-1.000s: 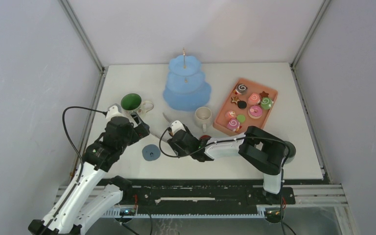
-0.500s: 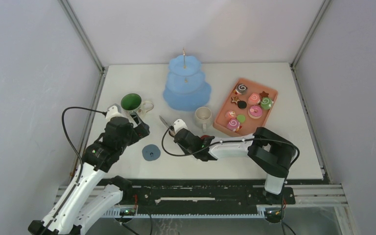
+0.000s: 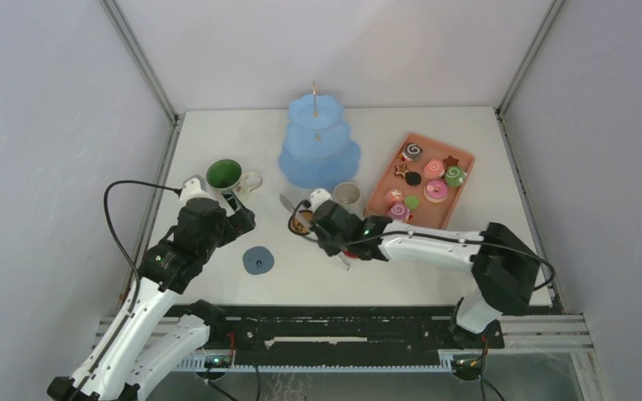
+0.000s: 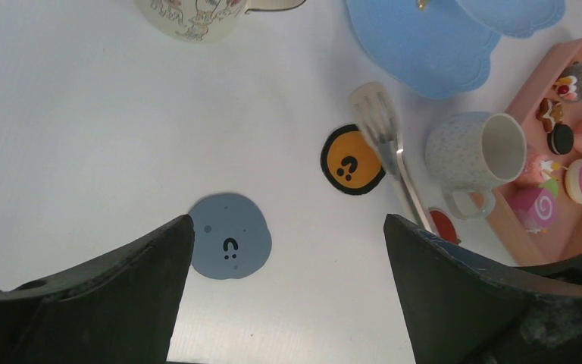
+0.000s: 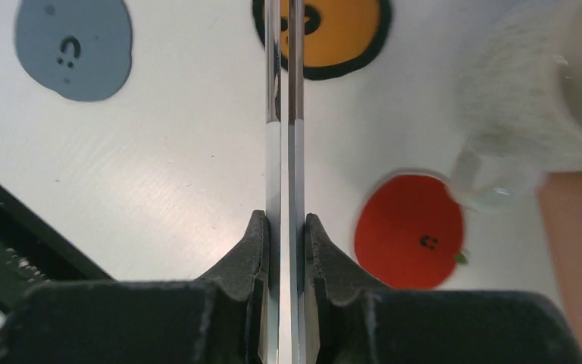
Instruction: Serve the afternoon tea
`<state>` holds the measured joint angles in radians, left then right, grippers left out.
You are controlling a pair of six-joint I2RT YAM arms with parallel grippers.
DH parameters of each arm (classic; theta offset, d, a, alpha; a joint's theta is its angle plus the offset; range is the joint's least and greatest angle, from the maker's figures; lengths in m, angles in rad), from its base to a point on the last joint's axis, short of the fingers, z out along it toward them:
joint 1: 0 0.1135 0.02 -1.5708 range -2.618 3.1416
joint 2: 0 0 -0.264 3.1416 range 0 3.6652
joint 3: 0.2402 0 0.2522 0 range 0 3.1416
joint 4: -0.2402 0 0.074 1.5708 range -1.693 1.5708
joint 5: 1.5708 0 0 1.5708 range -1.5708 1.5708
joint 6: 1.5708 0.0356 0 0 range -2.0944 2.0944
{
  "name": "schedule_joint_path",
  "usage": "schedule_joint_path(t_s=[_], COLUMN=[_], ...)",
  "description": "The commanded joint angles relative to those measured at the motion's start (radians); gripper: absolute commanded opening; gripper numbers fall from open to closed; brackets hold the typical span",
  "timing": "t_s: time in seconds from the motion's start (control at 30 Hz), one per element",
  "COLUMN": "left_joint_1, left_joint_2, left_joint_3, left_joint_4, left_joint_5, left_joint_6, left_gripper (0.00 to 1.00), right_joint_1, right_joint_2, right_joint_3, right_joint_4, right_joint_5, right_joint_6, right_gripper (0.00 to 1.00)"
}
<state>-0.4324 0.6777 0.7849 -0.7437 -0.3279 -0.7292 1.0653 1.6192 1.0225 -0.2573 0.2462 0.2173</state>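
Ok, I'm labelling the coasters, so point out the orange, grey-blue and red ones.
orange coaster (image 4: 347, 162), left wrist view, middle of its face.
grey-blue coaster (image 4: 229, 246), left wrist view, centre, by the printed mark.
red coaster (image 5: 409, 231), right wrist view, middle of the disc.

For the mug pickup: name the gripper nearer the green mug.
Left. Left gripper hovers beside the green mug; right gripper, clamping tongs, is farther right by the orange coaster.

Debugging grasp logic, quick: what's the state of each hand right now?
Left hand: open, holding nothing.
Right hand: closed on the metal tongs.
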Motion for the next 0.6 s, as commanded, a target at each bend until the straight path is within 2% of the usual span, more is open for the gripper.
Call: schedule_joint_path(t_s=[0.0,0.27,0.57], left_joint_1=[0.01,0.02,0.02], left_joint_2=[-0.005,0.046,0.118], left_joint_3=[0.109,0.181,0.221], left_joint_4=[0.032,0.079,0.066], left_joint_5=[-0.022,-0.033,0.059], left_joint_6=[0.052,0.114,0.169], left_gripper=[1.0,0.99,0.99], right_joint_1=[-0.105,-0.188,-0.46], right_joint_2=[-0.179,-0.345,-0.555], right_joint_3=[0.117,0.289,0.269], right_joint_4=[-0.191,-0.496,-0.678], right_joint_5=[-0.129,-0.035,0.002], right_joint_6=[0.05,0.072,0.14], right_gripper=[0.07,0.06,0.07])
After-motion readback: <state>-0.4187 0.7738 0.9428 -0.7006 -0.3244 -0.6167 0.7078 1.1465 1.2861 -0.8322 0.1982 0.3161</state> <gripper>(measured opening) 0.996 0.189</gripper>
